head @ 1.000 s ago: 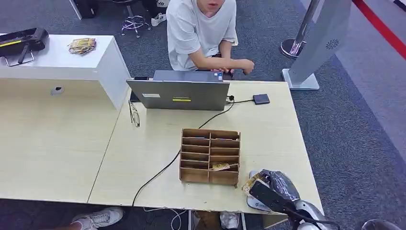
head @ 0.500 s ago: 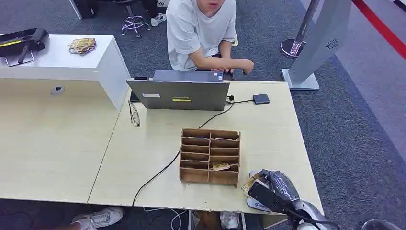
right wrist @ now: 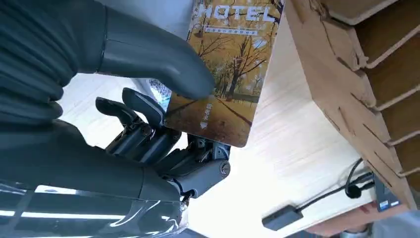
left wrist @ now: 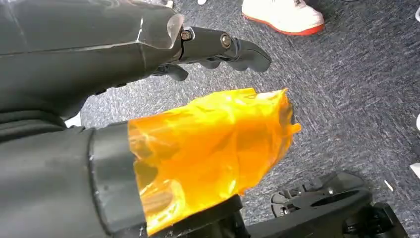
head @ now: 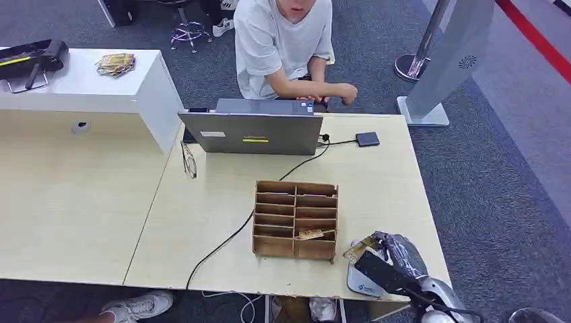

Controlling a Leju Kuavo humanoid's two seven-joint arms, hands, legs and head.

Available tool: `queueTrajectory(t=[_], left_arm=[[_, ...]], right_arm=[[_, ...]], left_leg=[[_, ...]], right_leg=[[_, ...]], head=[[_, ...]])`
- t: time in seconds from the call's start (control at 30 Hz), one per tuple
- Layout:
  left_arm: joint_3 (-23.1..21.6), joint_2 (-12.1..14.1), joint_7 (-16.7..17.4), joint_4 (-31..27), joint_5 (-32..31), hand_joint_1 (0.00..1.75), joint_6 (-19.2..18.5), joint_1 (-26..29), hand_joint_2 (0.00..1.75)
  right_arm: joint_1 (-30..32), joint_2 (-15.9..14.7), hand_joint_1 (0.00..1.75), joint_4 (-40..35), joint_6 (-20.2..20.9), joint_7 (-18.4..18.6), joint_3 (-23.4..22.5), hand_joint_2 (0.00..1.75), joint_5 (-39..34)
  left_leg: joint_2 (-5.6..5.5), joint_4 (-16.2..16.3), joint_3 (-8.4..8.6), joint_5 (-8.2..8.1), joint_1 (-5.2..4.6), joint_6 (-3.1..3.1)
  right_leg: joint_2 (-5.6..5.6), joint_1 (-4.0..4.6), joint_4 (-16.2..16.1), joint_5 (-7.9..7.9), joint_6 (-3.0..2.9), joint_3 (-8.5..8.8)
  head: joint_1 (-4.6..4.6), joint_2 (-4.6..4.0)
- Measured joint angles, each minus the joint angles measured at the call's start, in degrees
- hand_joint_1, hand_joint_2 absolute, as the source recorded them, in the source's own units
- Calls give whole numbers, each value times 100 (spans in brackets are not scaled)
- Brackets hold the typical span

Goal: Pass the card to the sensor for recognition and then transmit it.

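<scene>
**Card pinched over the reader at the desk's near corner**

The right hand (head: 389, 259) pinches a glossy hotel key card printed with golden autumn trees (right wrist: 225, 74): the thick grey thumb (right wrist: 163, 59) presses on its printed face while the darker fingers (right wrist: 143, 124) curl in behind it. A face-and-back pinch like this leaves the card's far end free to be presented. In the head view the card (head: 358, 248) sits just beside the compartmented wooden card rack (head: 295, 219), over the flat white sensor pad (head: 360, 281) lying at the pale wooden table's (head: 202, 222) near edge — apparently the reading step, with the handover yet to come. Another card lies in one of the rack's lower slots.

The left hand (left wrist: 218, 44) hangs over grey carpet, holding nothing, its dark fingers loosely extended; orange film wraps its thumb.

A person in a white T-shirt (head: 283, 40) sits behind a grey laptop (head: 250, 132) across the table, probably the one to receive the card.
</scene>
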Motion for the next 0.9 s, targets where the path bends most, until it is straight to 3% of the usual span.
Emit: queueTrajectory(t=[0.27, 0.9], left_arm=[[2, 0, 0, 0, 0, 0, 0, 0, 0], [0, -9, 7, 0, -61, 0, -70, -2, 0]], right_arm=[[76, 48, 175, -133, -302, 2, -164, 175, 372], [87, 737, 175, -417, -1224, -136, -413, 175, 1379]], left_leg=[[0, 0, -1, 0, 1, 0], [0, -1, -2, 0, 1, 0]], right_leg=[[0, 1, 0, 0, 0, -1], [0, 1, 0, 0, 0, -1]], head=[[2, 0], [2, 0]])
